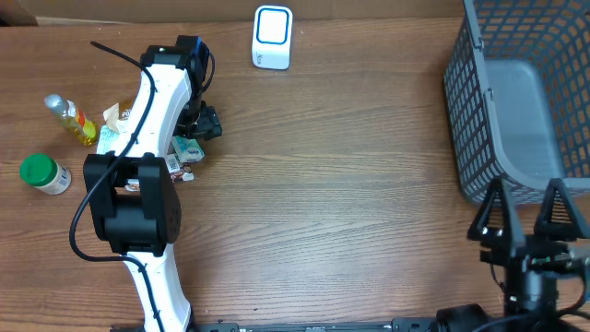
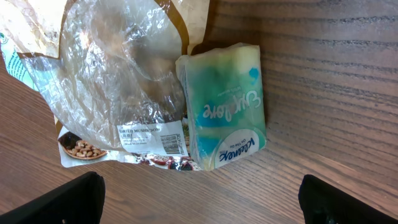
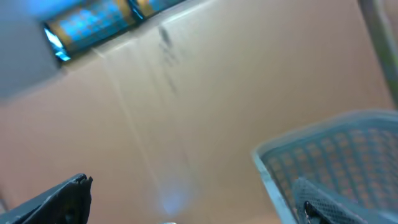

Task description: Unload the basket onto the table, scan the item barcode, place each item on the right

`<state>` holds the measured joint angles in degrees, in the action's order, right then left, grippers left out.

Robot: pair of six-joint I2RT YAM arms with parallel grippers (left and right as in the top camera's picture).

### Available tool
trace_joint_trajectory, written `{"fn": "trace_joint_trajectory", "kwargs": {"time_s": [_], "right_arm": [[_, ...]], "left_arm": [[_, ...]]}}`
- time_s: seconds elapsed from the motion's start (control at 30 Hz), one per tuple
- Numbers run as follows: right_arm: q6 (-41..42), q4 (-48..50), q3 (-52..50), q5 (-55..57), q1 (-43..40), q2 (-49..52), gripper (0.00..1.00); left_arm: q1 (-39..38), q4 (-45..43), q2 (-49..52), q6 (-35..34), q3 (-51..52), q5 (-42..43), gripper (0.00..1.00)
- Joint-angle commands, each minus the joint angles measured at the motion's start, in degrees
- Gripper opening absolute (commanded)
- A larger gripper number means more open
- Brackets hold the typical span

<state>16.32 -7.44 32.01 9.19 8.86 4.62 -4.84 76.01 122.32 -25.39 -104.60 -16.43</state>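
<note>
Plastic-wrapped soft tissue pack (image 2: pixel 227 106) near wide-open left pincer (image 2: pixel 202 196); right pincer (image 1: pixel 524 192) likewise open.

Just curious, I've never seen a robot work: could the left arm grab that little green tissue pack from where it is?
Probably yes. The left gripper hangs right over the tissue pack, jaws wide open, and nothing covers the pack; only a clear bag lies against one side.
</note>
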Motion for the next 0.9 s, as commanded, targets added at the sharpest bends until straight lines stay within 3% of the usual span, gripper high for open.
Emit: {"fn": "trace_joint_trajectory", "kwargs": {"time_s": [0.0,0.17,0.63,0.87], "right_arm": [[-3.3,6.4,-6.3,-5.5,-1.0,-3.3,1.00],[-2.8,13.3,-14.8,-6.7,-1.7,-4.5,1.00],[-1.3,13.8,-31.6,-7.4,-1.7,-4.5,1.00],[-1.4,2.4,-31.6,-7.9,-1.7,-4.5,1.00]], "left_arm": [[-0.1,0.0,0.2,-0.8,0.2,0.2,1.00],[-0.1,0.0,0.2,-0.8,0.2,0.2,1.00],[-0.1,0.0,0.2,-0.8,0.2,0.2,1.00],[-0.1,0.0,0.2,-0.8,0.2,0.2,1.00]]}}
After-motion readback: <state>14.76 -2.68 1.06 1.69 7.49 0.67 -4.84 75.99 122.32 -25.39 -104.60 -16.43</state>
